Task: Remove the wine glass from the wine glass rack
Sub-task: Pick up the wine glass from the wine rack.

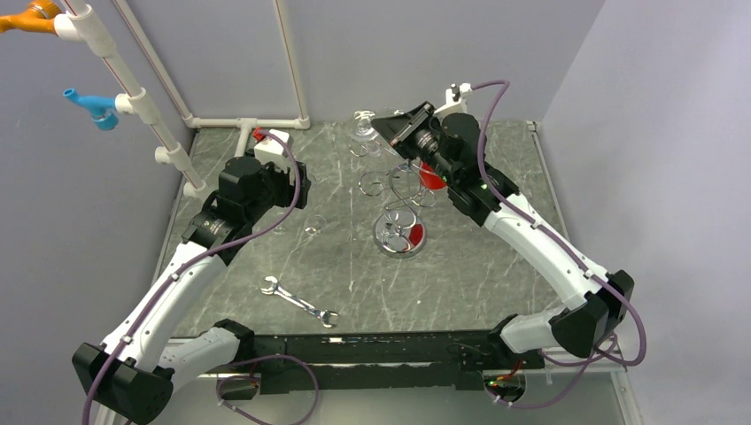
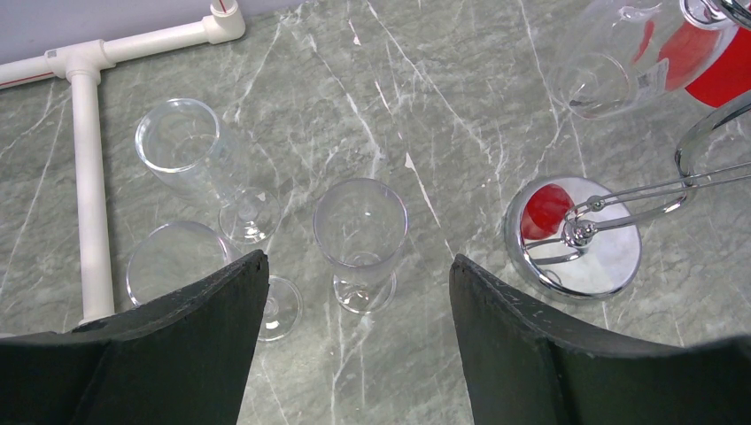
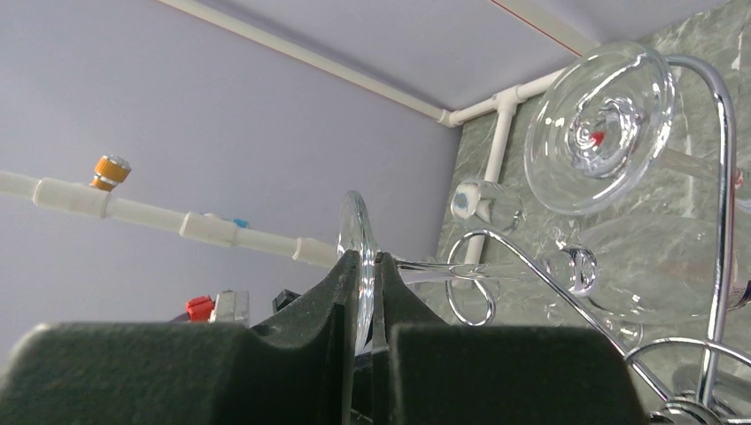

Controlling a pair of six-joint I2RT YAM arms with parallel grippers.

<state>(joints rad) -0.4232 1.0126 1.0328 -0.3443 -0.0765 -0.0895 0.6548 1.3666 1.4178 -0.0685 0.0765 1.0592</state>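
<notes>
The wine glass rack (image 3: 726, 177) is a chrome wire stand with a round shiny base (image 1: 400, 235) (image 2: 574, 237) near the table's middle. My right gripper (image 3: 367, 257) (image 1: 383, 127) is shut on the foot of a clear wine glass (image 3: 354, 221), gripped edge-on. The glass's stem (image 3: 425, 268) runs through a curled wire arm (image 3: 469, 292). A second glass (image 3: 602, 133) hangs on the rack beside it. My left gripper (image 2: 359, 266) is open above the table, with nothing between its fingers.
Three clear glasses stand on the marble table under the left gripper (image 2: 361, 221), (image 2: 190, 146), (image 2: 173, 261). White pipe framing (image 2: 89, 177) runs along the left and back edges. A silver wrench (image 1: 299, 302) lies near the front.
</notes>
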